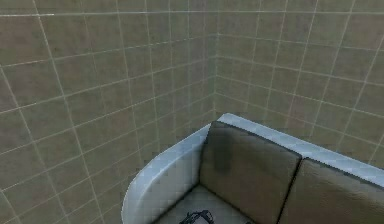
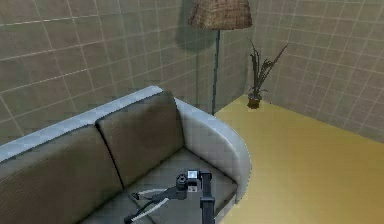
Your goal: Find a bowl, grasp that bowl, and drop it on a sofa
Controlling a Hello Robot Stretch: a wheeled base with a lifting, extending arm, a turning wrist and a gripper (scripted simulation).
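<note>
Wicker lamp [image 2: 221, 12], potted plant [image 2: 258, 78] beyond grey sofa [image 2: 140, 135].

Light was soft and even in both views, moderate rather than bright. In the forward view the tiled walls [image 1: 90, 80] were flatly lit. The sofa [image 1: 250, 165] caught light along its pale rim, while its cushions were dark. In the arm side view the yellow floor [image 2: 310, 160] was the brightest area. The lamp [image 2: 221, 14] had a dark shade and threw a grey shadow on the wall to its left. Tile lines leaned near the sides of both views.
</note>
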